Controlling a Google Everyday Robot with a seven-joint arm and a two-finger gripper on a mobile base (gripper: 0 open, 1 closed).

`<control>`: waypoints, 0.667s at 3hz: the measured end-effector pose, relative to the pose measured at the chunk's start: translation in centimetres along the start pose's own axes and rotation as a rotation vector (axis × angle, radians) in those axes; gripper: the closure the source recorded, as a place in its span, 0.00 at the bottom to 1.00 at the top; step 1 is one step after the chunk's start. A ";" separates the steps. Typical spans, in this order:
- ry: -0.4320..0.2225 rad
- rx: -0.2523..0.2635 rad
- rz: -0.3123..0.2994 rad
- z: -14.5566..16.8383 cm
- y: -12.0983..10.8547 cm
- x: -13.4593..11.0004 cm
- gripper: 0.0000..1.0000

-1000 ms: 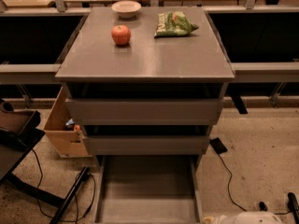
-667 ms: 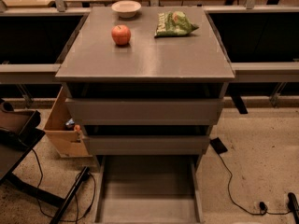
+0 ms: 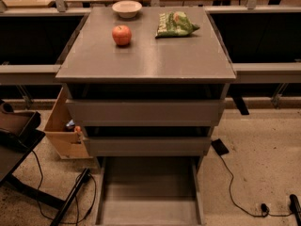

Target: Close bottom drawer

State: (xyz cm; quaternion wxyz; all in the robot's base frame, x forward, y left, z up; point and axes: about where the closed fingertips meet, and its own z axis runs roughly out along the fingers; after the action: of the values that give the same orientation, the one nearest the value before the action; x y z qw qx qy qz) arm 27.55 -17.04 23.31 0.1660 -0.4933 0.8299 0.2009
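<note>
The bottom drawer is pulled far out of the grey cabinet, a shallow grey empty tray running down to the bottom edge of the camera view. Its front panel is cut off by the frame. Above it the middle drawer and the top drawer stand slightly out from the cabinet. The gripper is not in view.
On the cabinet top lie a red apple, a white bowl and a green snack bag. A cardboard box stands left of the cabinet. Black cables run over the floor at right, a dark stand at left.
A pale part of the robot at the bottom right edge one second ago has left the view. The drawers have not moved.
</note>
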 end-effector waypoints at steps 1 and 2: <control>-0.002 -0.007 0.006 0.5 0.2 0.1 1.00; -0.023 0.008 -0.012 2.6 -0.2 0.0 1.00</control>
State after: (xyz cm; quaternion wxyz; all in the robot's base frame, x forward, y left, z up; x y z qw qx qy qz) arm 27.95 -15.87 21.00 0.1789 -0.4953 0.8256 0.2024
